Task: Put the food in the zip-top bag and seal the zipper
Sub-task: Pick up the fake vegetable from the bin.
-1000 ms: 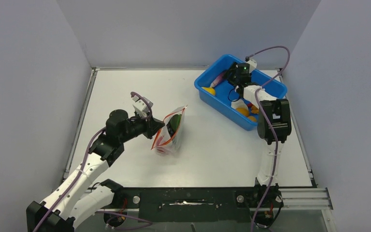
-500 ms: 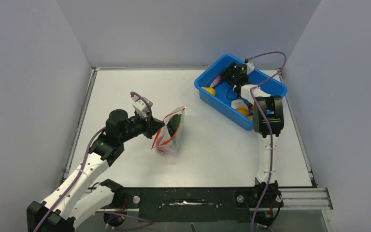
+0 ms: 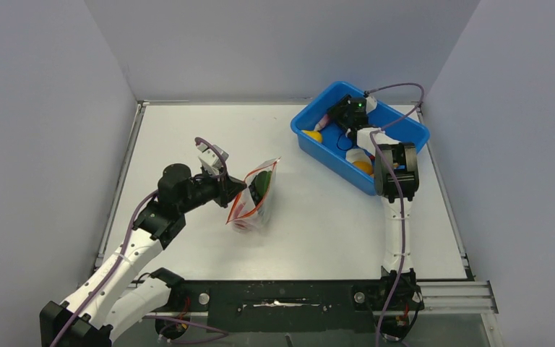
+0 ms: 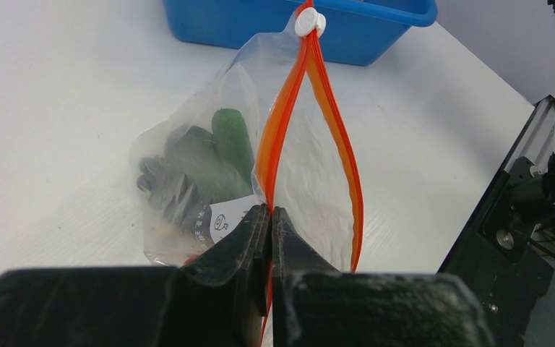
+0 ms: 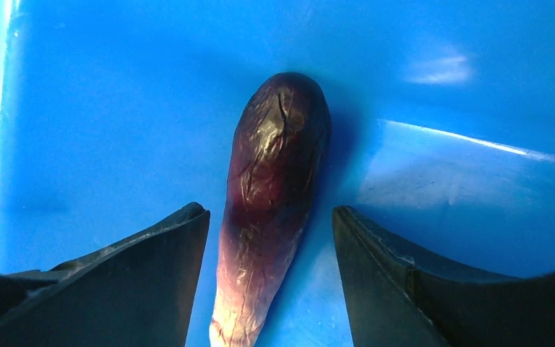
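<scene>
The left gripper [image 4: 269, 217] is seen clenched on one lip of the zipper [image 4: 311, 108], by which the zip-top bag [image 3: 258, 196] is held upright on the white table [image 3: 188, 137], left of centre. The mouth is spread into a narrow loop, and the two orange lips are joined at a white slider [image 4: 308, 22] at the far end. A green piece [image 4: 233, 137] and dark grapes [image 4: 177, 184] are noted inside, low in the bag. A white label [image 4: 220, 220] is recorded on the bag wall; its print cannot be read. To the right, a blue tub [image 3: 316, 150] is found near the table's far corner, with a yellow piece [image 3: 312, 135] and an orange piece [image 3: 363, 167] in it. The right gripper [image 5: 269, 217] is positioned inside the tub, released, with its fingers [image 5: 152, 267] set either side of the purple eggplant [image 5: 278, 159] lying on the tub floor; contact cannot be confirmed.
</scene>
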Controlling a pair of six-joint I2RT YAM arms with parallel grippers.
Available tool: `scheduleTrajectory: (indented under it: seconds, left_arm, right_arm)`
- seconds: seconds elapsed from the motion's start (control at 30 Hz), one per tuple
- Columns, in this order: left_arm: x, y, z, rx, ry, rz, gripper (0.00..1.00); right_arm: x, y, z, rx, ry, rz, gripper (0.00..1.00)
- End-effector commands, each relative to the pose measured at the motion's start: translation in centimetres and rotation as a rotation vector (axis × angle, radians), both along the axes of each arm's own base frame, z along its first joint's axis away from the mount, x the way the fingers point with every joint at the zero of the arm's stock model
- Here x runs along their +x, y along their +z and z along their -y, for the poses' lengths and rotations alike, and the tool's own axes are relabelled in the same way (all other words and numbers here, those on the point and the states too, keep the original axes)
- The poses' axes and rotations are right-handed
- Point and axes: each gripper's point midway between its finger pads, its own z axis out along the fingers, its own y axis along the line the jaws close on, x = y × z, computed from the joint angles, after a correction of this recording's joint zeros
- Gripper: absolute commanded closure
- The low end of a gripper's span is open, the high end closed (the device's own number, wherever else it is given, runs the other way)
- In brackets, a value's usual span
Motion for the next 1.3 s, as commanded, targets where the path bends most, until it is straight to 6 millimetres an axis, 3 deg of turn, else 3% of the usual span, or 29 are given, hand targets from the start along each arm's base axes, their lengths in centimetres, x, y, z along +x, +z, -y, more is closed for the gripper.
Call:
scheduleTrajectory:
  seconds: [0.0, 0.13, 0.47, 0.7, 0.93, 1.27]
  left_arm:
    - [0.2, 2.1, 0.4, -0.048, -0.019, 0.073, 1.00]
    - [0.3, 2.0, 0.4, -0.048, -0.019, 0.069, 1.00]
    - [0.3, 1.9, 0.4, -0.046, -0.017, 0.067, 1.00]
    - [0.3, 1.8, 0.4, -0.044, -0.014, 0.065, 1.00]
    - [0.4, 1.7, 0.3, -0.041, -0.009, 0.064, 1.00]
    - [0.5, 1.4, 0.1, -0.031, 0.003, 0.063, 1.00]
  right_arm:
    - [1.2, 1.4, -0.4, 0.037, 0.009, 0.057, 0.37]
    - [1.3, 1.2, -0.6, 0.046, 0.018, 0.063, 0.41]
    - [1.5, 2.1, -0.3, 0.034, 0.010, 0.089, 0.63]
    - [1.1, 3.6, -0.2, 0.033, 0.013, 0.121, 0.65]
    - [0.4, 6.7, 0.5, 0.025, 0.013, 0.178, 0.67]
    - [-2.1, 7.7, 2.7, -0.047, 0.006, 0.174, 0.69]
